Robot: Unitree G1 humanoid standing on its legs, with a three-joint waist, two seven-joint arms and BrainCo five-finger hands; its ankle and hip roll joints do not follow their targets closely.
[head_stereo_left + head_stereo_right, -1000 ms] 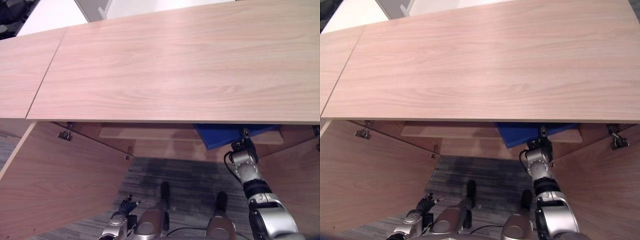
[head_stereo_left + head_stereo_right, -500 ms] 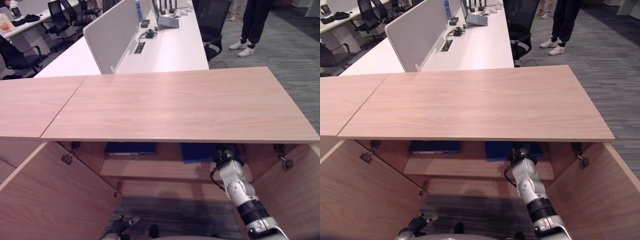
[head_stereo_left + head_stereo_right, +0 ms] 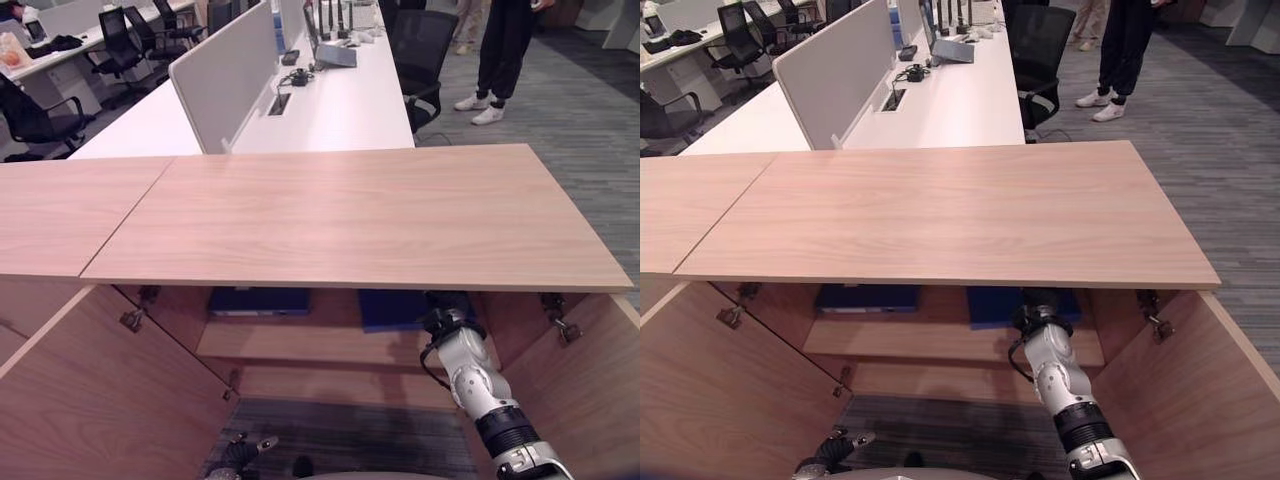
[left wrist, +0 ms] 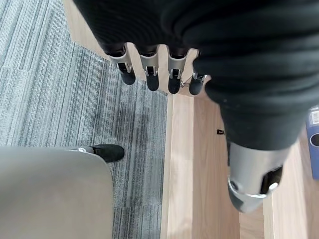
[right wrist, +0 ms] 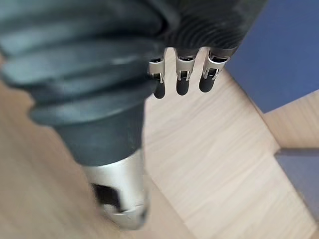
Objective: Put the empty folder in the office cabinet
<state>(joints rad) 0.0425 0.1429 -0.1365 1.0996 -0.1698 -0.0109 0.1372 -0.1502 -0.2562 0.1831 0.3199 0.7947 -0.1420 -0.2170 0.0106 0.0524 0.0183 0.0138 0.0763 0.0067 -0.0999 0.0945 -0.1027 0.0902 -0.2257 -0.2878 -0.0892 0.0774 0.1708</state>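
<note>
two blue folders on the shelf — right hand fingers relaxed, empty.

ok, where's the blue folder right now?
In the eye views the blue folder lies on the cabinet shelf under the wooden top, right of centre, just beside the right hand, with a second blue folder to its left.

folder half-hidden under cabinet top

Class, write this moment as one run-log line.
right hand: inside wooden cabinet, empty | blue folder: lying on shelf | left hand: idle, low
</note>
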